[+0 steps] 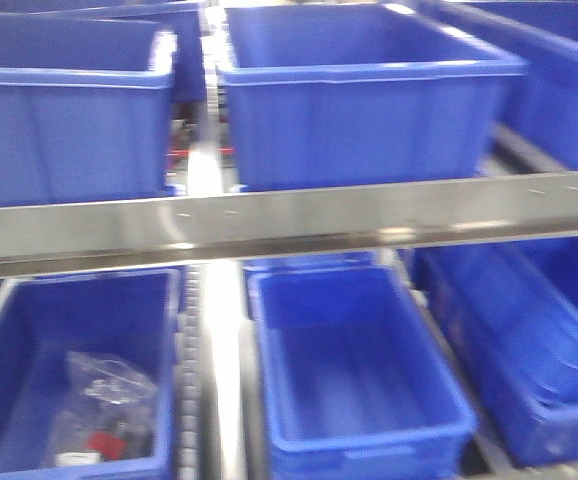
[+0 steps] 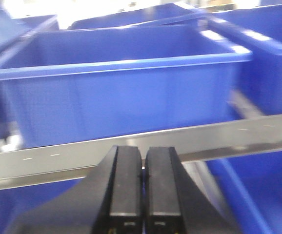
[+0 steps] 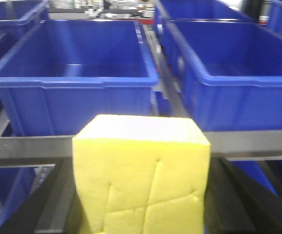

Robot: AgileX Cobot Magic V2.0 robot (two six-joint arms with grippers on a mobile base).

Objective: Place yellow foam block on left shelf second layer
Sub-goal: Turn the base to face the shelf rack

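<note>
Exterior front-facing view shows only shelving: two rows of blue bins [image 1: 369,110], one above the other, separated by a horizontal metal rail [image 1: 289,215]. A clear plastic bag [image 1: 104,400] lies in the bin at the lower left of the frame. Left wrist view shows my left gripper [image 2: 144,161] at the bottom centre. Its two black fingers [image 2: 126,185] are pressed flat together with nothing between them, and they point toward the rail and a blue bin that sits above it in the frame. Right wrist view alone shows the yellow foam block [image 3: 141,175]. It fills the lower centre of that frame, in front of the rail and below two blue bins that stand side by side. My right gripper [image 3: 141,204] is spread as wide as the block, with a dark finger [image 3: 231,200] against each side, gripping it. Shallow creases mark the block's near face.
</note>
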